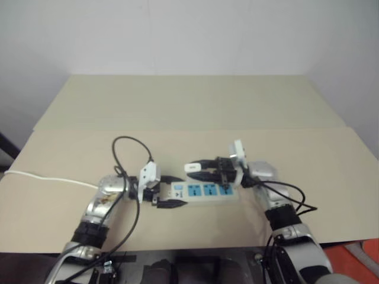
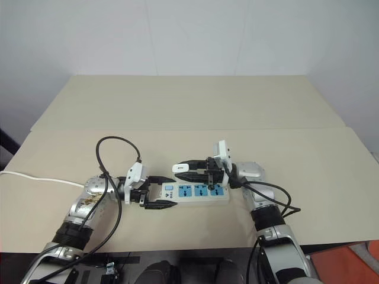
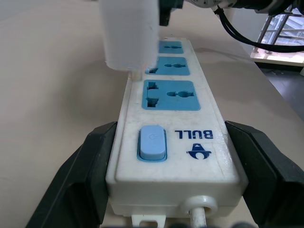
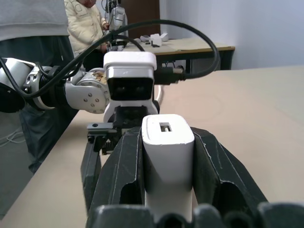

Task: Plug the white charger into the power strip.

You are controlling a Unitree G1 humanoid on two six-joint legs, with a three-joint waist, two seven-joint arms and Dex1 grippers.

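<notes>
Down on the tan table [image 2: 195, 112], near its front edge: the power strip [image 2: 198, 192], lying flat and running crosswise, 3 blue socket faces up. Switch end toward the left gripper [image 2: 159, 192], black fingers [image 3: 83, 171] clamped on both long sides of the strip right at that end, just past the blue switch [image 3: 152, 142]. Firm contact on both sides in the left wrist view, strip squarely between the pads. Thin white cord [image 2: 38, 177] trailing off to the left across the tabletop.

Over from the other side, the right gripper [image 2: 186, 171], reaching in level above the strip, closed tight on the white charger [image 2: 181, 168]. In the right wrist view, charger [image 4: 167, 152] wedged upright between the 2 black fingers [image 4: 121, 175], its flat top with a small slot showing. In the left wrist view, white body [image 3: 129, 33] hanging over the strip's far edge, beside the first and second sockets, a stubby prong at its underside looking just above the white casing, though contact hard to judge from this angle. Not seated in any socket.

Behind the left gripper in the right wrist view: a person in a light padded jacket [image 4: 88, 23] standing beside another table [image 4: 199, 47].
</notes>
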